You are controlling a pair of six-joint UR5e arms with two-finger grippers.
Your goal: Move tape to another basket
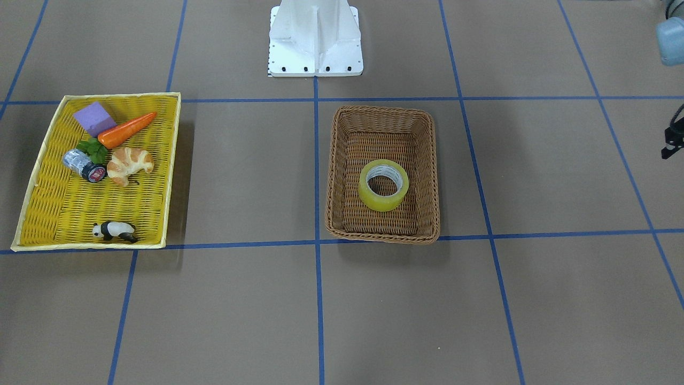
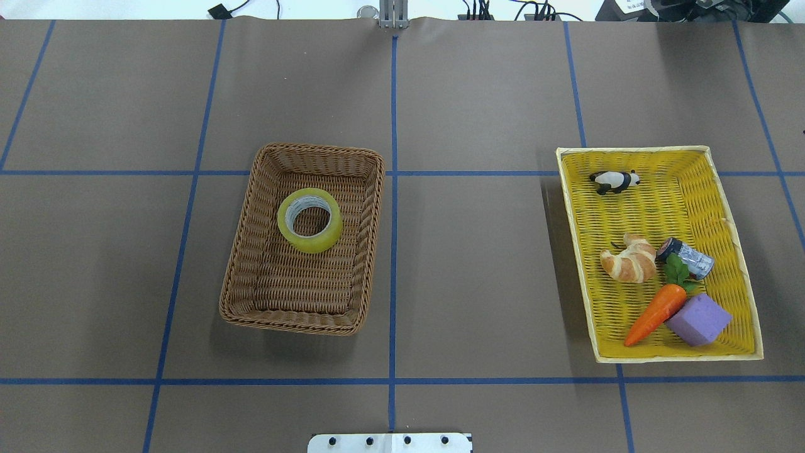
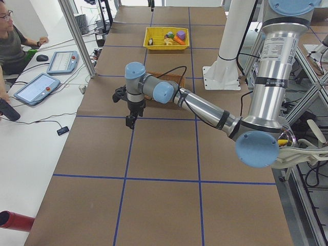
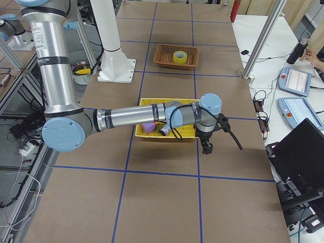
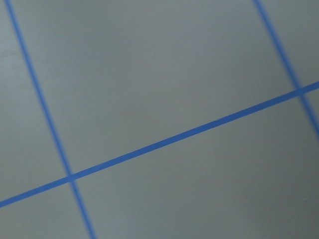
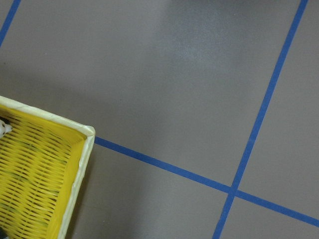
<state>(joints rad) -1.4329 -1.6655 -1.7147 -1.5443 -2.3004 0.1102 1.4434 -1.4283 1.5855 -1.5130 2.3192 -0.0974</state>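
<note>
The yellow-green tape (image 1: pixel 383 185) lies flat in the brown wicker basket (image 1: pixel 342 160), toward its operator-side half. Both also show from overhead, the tape (image 2: pixel 310 220) in the basket (image 2: pixel 251 251), and in the exterior right view, the tape (image 4: pixel 179 57). My left gripper (image 3: pixel 131 120) hangs over bare table beyond the brown basket, toward the table's left end; it is open. My right gripper (image 4: pixel 206 148) hangs just past the outer edge of the yellow tray (image 4: pixel 144 135); I cannot tell whether it is open. Neither wrist view shows fingers.
The yellow woven tray (image 2: pixel 742 251) holds a panda figure (image 2: pixel 615 181), a croissant (image 2: pixel 629 259), a silver can (image 2: pixel 688 258), a carrot (image 2: pixel 655 313) and a purple block (image 2: pixel 698 319). The robot's white base (image 1: pixel 315 37) stands to one side of the baskets. An operator (image 3: pixel 10 43) sits beside the table.
</note>
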